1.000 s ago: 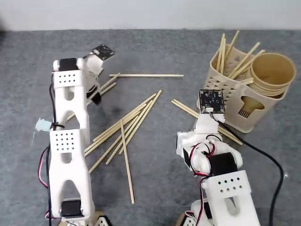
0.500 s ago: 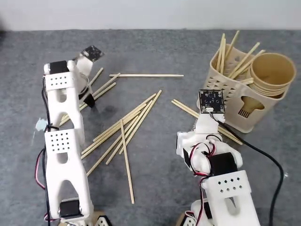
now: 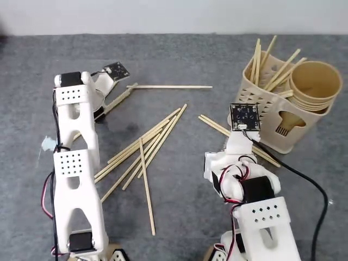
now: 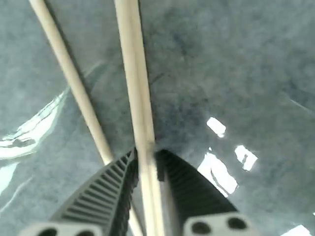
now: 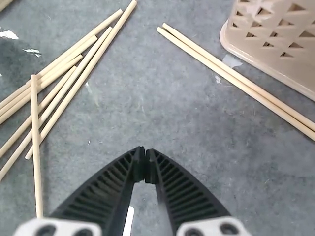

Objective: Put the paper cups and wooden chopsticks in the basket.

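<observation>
Left gripper (image 4: 146, 164) closing on two wooden chopsticks (image 4: 132, 73), best lifted straight clear of their neighbour (image 4: 74, 83), then carried level to the basket (image 3: 272, 126).

In the left wrist view the two chopsticks in the left claw (image 4: 146, 162) are blurred and leave the picture at both ends, while the third stick (image 4: 74, 83) beside them passes behind a claw finger. From above, at 10 o'clock on the bench (image 3: 179, 60), the left arm (image 3: 76, 125) covers most of that claw, and at 2 o'clock the nested paper cups (image 3: 315, 81) are stacked too tightly to count. In the right wrist view the basket (image 5: 275, 39) is cut off by the picture's edge, and the pair of sticks (image 5: 231, 78) beside it runs out of view.
</observation>
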